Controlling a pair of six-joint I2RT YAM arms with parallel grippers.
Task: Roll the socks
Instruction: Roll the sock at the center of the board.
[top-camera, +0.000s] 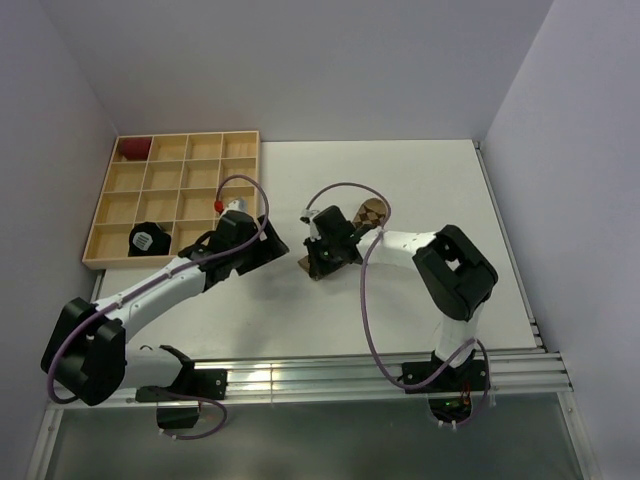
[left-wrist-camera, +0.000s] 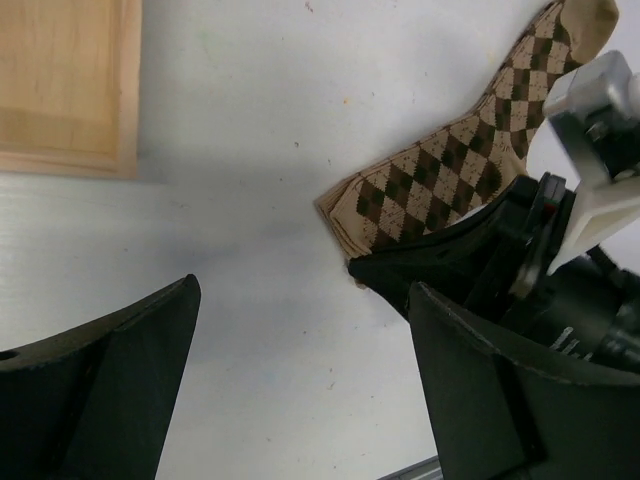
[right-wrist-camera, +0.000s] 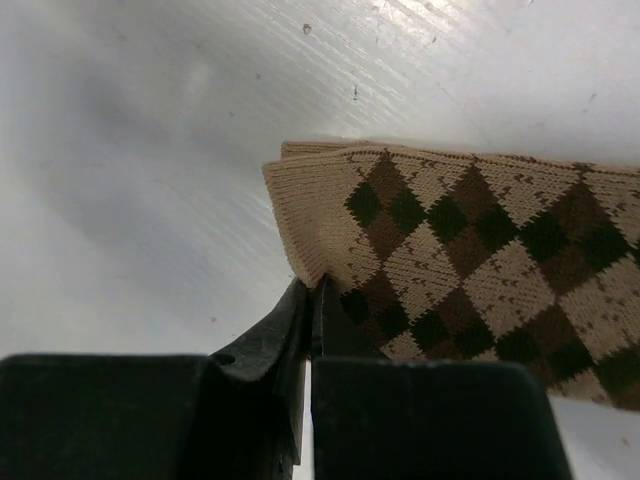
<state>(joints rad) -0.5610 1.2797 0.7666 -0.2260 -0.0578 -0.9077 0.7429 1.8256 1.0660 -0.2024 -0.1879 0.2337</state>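
Right wrist view: right end effector clenched on the cuff edge of the tan argyle sock, which lies flat on the worktop. Rolling appears to be just starting, so the next move is probably turning the cuff toward the toe. Long axis diagonal: cuff near-left, toe far-right. Left end effector released, alongside.

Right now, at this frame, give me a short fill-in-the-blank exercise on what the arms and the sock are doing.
1. The jaws of the right gripper are ____ on the cuff end of the tan fabric sock with brown argyle diamonds.
2. The jaws of the left gripper stand ____, holding nothing.
3. That sock lies on the white ____, outside the light wooden divided tray.
Missing words: shut; open; table.
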